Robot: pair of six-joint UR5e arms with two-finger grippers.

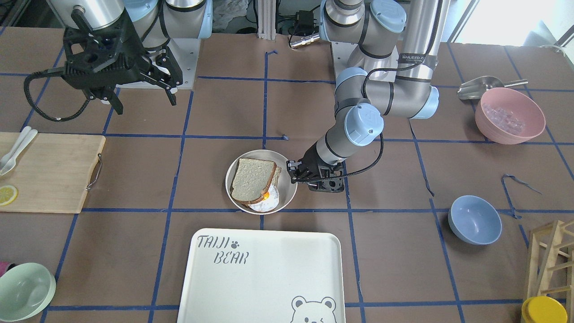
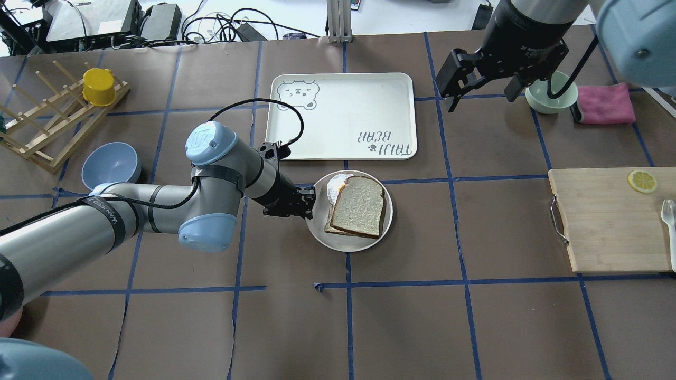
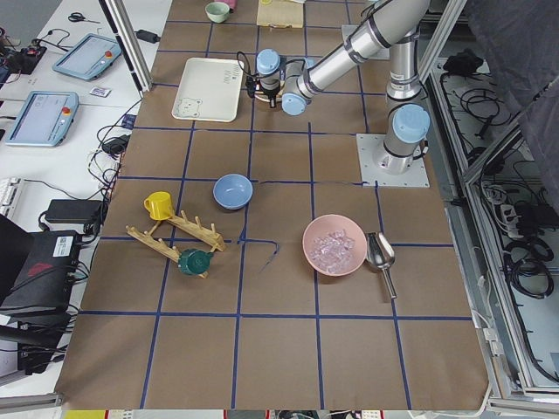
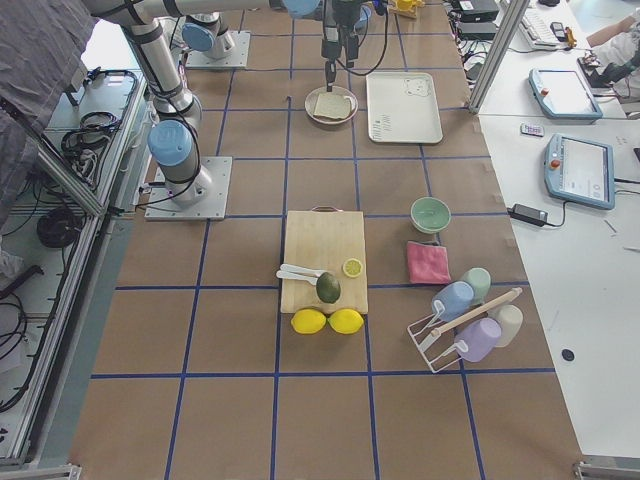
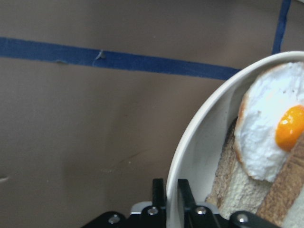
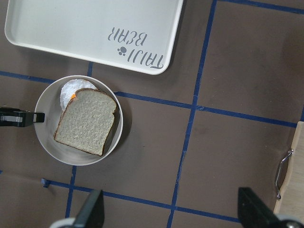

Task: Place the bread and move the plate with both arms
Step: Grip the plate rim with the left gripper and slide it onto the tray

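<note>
The bread [image 1: 252,179] lies on top of a tanner slice and a fried egg [image 1: 268,202] in the round cream plate [image 1: 285,197], at the table's middle. It also shows in the overhead view [image 2: 360,206] and the right wrist view [image 6: 86,121]. My left gripper [image 2: 311,199] is shut on the plate's rim [image 5: 199,137], one finger inside and one outside. My right gripper [image 2: 480,103] hangs high above the table, open and empty, away from the plate [image 2: 322,227].
The white "Taiji Bear" tray [image 2: 343,113] lies just beyond the plate. A wooden cutting board [image 2: 607,219] with a lemon slice lies on my right. A mint bowl [image 2: 552,92] and pink cloth sit far right. A blue bowl [image 2: 111,163] and wooden rack stand on my left.
</note>
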